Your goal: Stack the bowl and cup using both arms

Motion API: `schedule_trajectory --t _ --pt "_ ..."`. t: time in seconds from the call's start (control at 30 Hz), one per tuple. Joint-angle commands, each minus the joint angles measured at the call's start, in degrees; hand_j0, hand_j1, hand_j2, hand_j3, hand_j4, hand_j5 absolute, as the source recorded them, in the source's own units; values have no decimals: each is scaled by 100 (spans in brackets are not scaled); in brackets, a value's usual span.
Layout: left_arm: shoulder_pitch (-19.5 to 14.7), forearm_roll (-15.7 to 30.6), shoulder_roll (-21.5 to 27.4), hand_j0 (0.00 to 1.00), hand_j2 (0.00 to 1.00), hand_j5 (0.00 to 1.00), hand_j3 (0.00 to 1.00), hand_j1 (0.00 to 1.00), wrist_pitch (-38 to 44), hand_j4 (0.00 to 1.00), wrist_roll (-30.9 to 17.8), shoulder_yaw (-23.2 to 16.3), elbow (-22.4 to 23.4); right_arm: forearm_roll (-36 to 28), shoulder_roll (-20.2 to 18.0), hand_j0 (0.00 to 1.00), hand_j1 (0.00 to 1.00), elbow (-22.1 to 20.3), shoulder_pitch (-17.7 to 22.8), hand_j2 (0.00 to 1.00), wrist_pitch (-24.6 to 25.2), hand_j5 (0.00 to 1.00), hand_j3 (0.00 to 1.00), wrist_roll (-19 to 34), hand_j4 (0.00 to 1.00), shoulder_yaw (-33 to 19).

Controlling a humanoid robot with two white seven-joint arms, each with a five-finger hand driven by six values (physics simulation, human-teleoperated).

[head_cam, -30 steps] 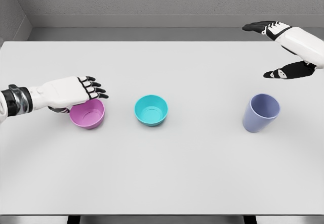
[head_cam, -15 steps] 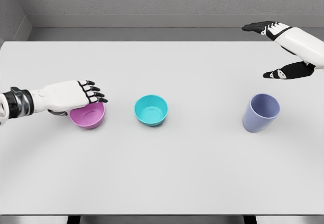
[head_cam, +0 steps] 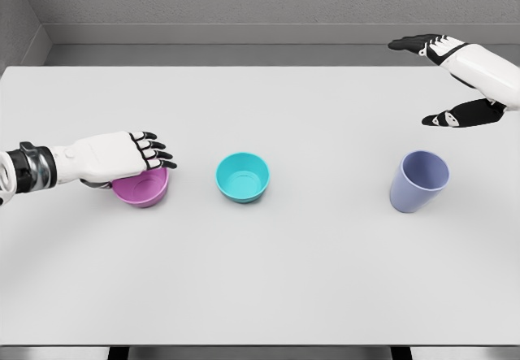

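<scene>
A pink bowl (head_cam: 146, 189) stands on the white table (head_cam: 284, 279) at the left. My left hand (head_cam: 136, 162) lies low over its far rim and covers part of it, fingers stretched out across the top, not closed around it. A teal bowl (head_cam: 242, 176) sits upright in the middle. At the right stands a lavender cup (head_cam: 418, 181), upright. My right hand (head_cam: 418, 82) hovers above and behind the cup, well apart from it, fingers and thumb spread wide and holding nothing.
The table's far edge stops short of a grey wall (head_cam: 244, 2). Its front edge runs along the bottom of the view. Wide gaps separate the three vessels.
My left hand has sunk lower over the pink bowl, hiding more of its rim. The right hand, teal bowl and cup have not moved.
</scene>
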Motion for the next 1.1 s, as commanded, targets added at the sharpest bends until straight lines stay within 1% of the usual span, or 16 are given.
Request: schedule_trajectory --t 0.0,0.17,0.2,0.3,0.33,0.4,0.47,0.57,0.67,0.7,0.73,0.77,0.8,0.97,1.03,1.07 --pt "0 23 6 100 100 100 100 100 10 100 1 -5 -11 -29 -3 100 100 1 0 100 4 100 100 0 100 -3" --pt "53 23 -3 100 100 100 100 100 10 100 1 -5 -64 -29 -3 100 100 1 -9 100 4 100 100 0 100 -3" --pt "53 23 5 98 98 98 98 98 10 98 1 -5 -64 -29 -3 100 100 1 0 100 4 100 100 0 100 -3" --pt "79 32 14 84 84 84 84 84 10 84 1 -5 -73 -29 -3 100 100 1 0 100 4 100 100 -9 100 -3" --pt "79 32 14 75 75 75 75 75 10 75 -8 -5 -81 -29 -3 100 100 1 0 100 4 100 100 -8 100 -3" --pt "79 32 14 67 67 67 67 67 10 67 1 -5 -90 -29 -3 100 100 1 0 100 4 100 100 0 100 -3" --pt "79 32 14 59 59 59 59 59 10 59 1 -5 -81 -28 -3 100 100 1 0 100 4 100 100 0 100 -3" --pt "79 32 6 52 52 52 52 52 10 52 1 -5 -81 -20 -3 100 100 1 0 100 4 100 100 0 100 -3" --pt "88 32 -12 48 48 48 48 48 10 48 1 -5 -73 -29 -3 100 100 10 0 100 4 100 100 0 100 -3" --pt "88 40 -12 48 48 48 48 48 10 48 10 -5 -64 -29 -3 100 100 1 0 100 4 100 100 0 100 -3" --pt "88 110 -12 47 47 47 47 47 10 47 10 3 -55 -29 -3 100 100 1 0 100 4 100 100 0 100 -3" --pt "79 137 -21 42 42 42 42 42 10 42 10 3 -46 -29 -3 100 100 1 0 100 4 100 100 0 100 -3" --pt "79 146 -38 40 40 40 40 40 10 40 10 3 -46 -29 -3 100 100 1 0 100 4 100 100 0 100 -3" --pt "53 277 -65 39 39 39 39 39 10 39 36 74 -29 -29 -3 100 100 1 0 100 4 100 100 -8 100 -3" --pt "18 383 -91 37 37 37 37 37 10 37 45 91 -20 -29 -3 100 100 1 0 100 4 100 100 0 100 5" --pt "0 392 -205 37 37 37 37 37 10 37 45 144 -11 -29 -3 100 100 1 0 100 4 100 100 0 100 5"
